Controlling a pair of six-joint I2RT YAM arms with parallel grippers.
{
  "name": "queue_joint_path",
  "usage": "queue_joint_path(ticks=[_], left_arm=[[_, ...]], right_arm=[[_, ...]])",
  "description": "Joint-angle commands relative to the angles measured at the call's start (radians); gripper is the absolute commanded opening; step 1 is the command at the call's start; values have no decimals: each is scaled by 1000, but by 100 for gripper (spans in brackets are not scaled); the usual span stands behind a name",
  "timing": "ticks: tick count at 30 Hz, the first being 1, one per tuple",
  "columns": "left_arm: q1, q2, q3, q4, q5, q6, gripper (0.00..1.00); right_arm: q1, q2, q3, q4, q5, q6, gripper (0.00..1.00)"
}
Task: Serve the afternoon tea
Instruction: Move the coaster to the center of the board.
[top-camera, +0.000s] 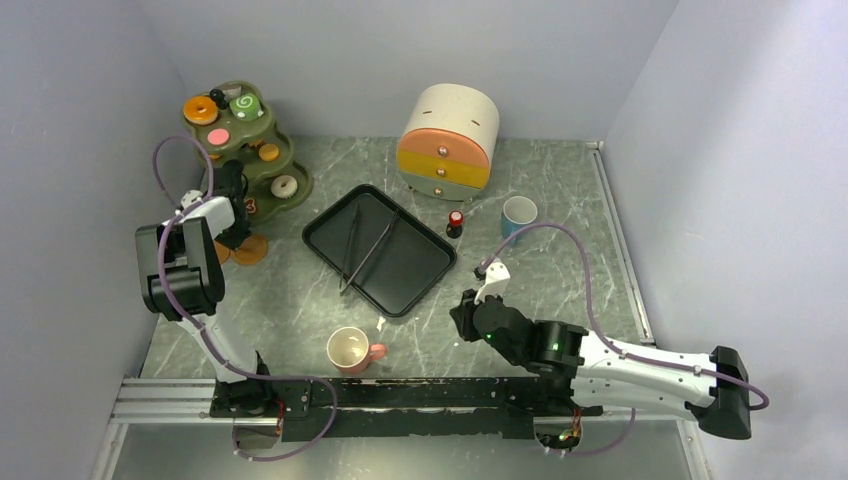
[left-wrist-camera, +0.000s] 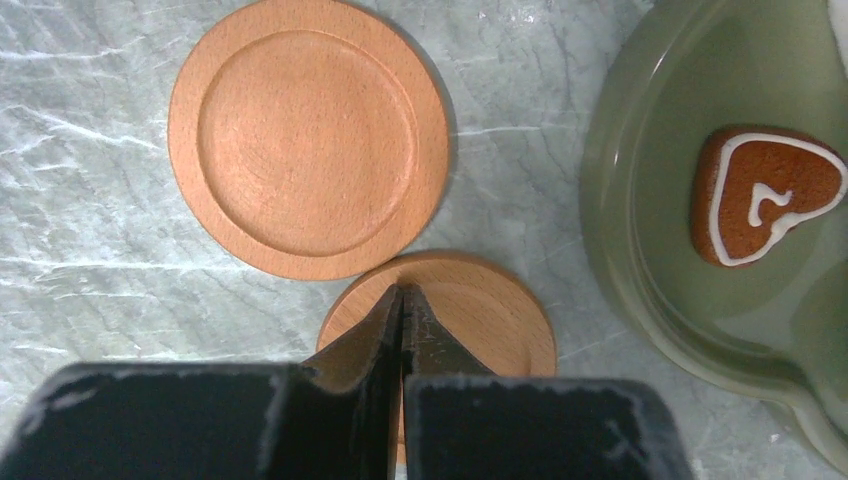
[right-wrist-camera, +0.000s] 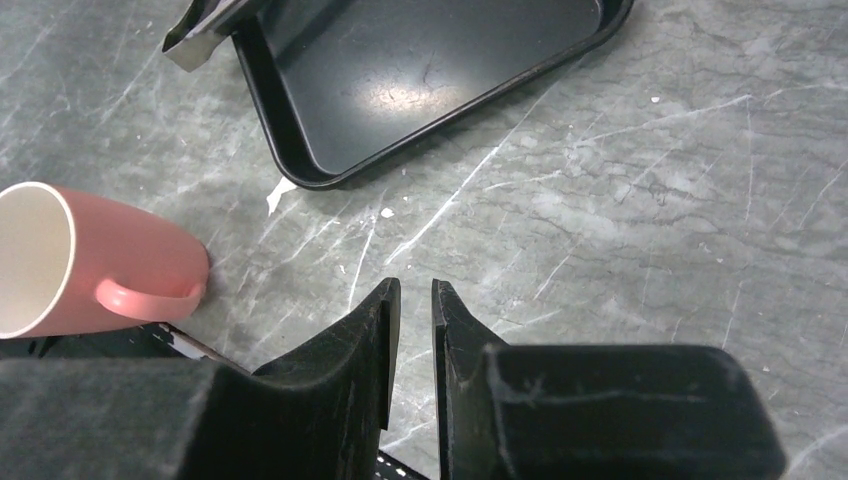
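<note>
Afternoon tea waits to be served: the left pincer (left-wrist-camera: 403, 300), clenched tip to tip on nothing, hangs over the far part of one orange saucer (left-wrist-camera: 480, 320). A second saucer (left-wrist-camera: 308, 140) lies just ahead and to its left. The olive tiered stand (left-wrist-camera: 680, 110) is close on its right, with a heart cookie (left-wrist-camera: 765, 195) on the lowest shelf. The right pincer (right-wrist-camera: 410, 290), jaws a crack apart and empty, sits well above the table (right-wrist-camera: 650, 200). The pink cup (right-wrist-camera: 100, 265) is near on its left, the black tray (right-wrist-camera: 420, 70) just ahead and the blue cup (top-camera: 519, 213) well beyond. The orange doughnut (top-camera: 200, 108) and green swirl roll (top-camera: 245, 105) sit atop the stand. Serving looks barely begun: neither cup is on a saucer, and the tray holds only tongs (top-camera: 365, 250).
</note>
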Motion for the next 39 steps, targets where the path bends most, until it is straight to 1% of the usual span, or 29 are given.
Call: queue_joint_path(ticks=[1, 3, 6, 10, 15, 23, 29, 39], left_arm=[[-3, 54, -127, -14, 199, 37, 5], [-13, 62, -172, 13, 252, 39, 5], [-39, 76, -213, 39, 292, 42, 5], [-90, 84, -196, 17, 305, 50, 5], [-134, 45, -193, 17, 350, 34, 5], [-149, 26, -205, 8, 376, 14, 5], [-158, 24, -243, 31, 467, 2, 5], [-165, -5, -306, -4, 509, -30, 5]], right_arm=[[5, 18, 21, 24, 9, -13, 23], [4, 36, 31, 29, 3, -19, 23], [4, 55, 42, 36, 3, -23, 23], [4, 47, 34, 41, 0, -15, 23], [4, 30, 17, 41, -4, -6, 23], [4, 38, 21, 46, 5, -17, 23], [4, 62, 24, 61, -1, -24, 23], [4, 74, 24, 83, -7, -34, 23]])
